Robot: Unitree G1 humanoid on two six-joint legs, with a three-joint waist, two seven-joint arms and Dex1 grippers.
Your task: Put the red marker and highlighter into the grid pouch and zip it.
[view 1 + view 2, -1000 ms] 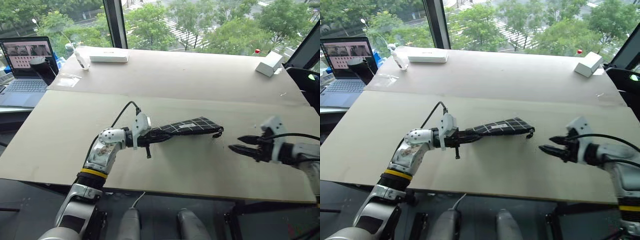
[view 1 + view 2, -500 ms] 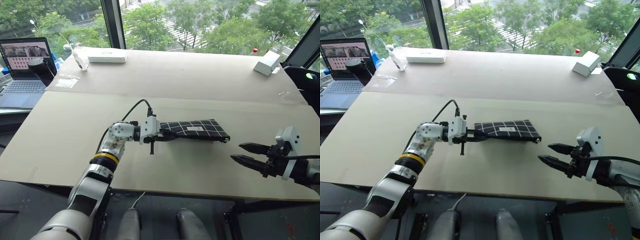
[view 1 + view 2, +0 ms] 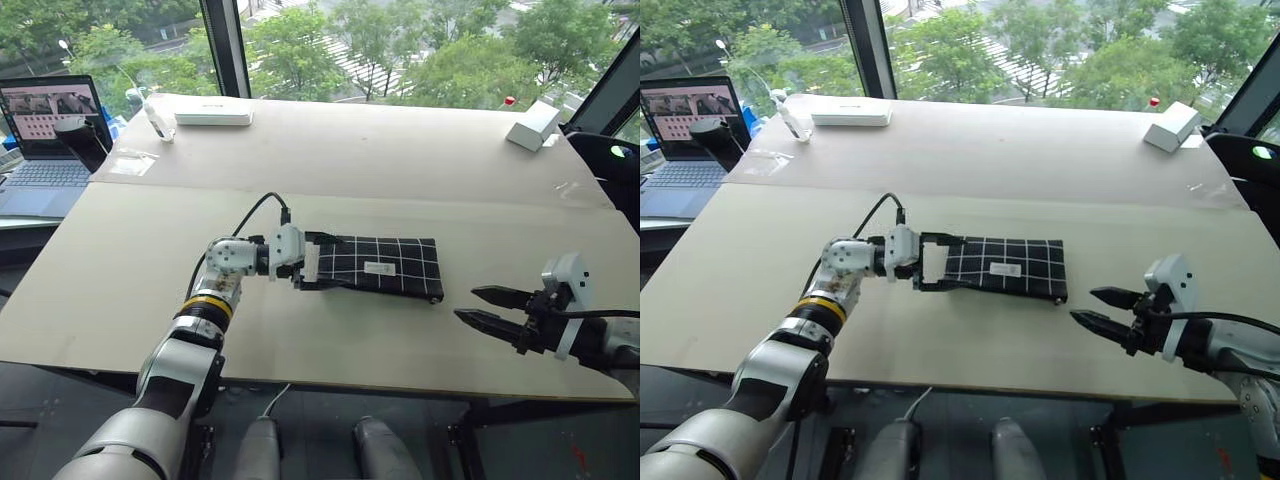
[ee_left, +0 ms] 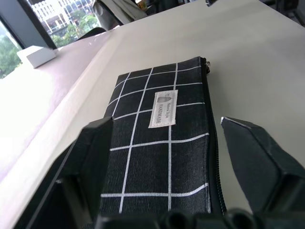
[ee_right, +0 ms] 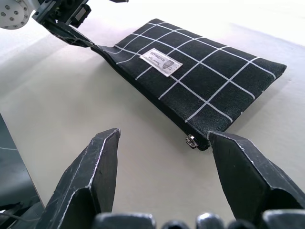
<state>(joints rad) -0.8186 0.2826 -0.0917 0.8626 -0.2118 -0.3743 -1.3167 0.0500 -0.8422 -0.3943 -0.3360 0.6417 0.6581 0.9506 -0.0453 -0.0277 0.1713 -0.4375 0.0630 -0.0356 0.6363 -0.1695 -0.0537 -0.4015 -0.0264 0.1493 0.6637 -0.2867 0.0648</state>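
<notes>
The grid pouch (image 3: 385, 268), black with white lines and a small white label, lies flat on the table near its front middle. My left gripper (image 3: 962, 262) is open, one finger on each side of the pouch's left end. In the left wrist view the pouch (image 4: 157, 143) lies between the spread fingers (image 4: 95, 143). My right gripper (image 3: 467, 304) hovers open to the right of the pouch, empty and apart from it. The right wrist view shows the pouch's corner with the zipper pull (image 5: 190, 141) just beyond its fingers. The red marker and the highlighter are out of view.
A laptop (image 3: 50, 130) stands at the far left beside the table. A flat white box (image 3: 215, 117) and a small white bottle (image 3: 157, 118) lie at the back left, and a white block (image 3: 533, 125) at the back right. The table's front edge (image 3: 330, 375) runs well below the pouch.
My left gripper has opened and released the pouch's left end. The pouch, held tilted before, now lies flat. The right gripper has stayed open, shifting only slightly.
</notes>
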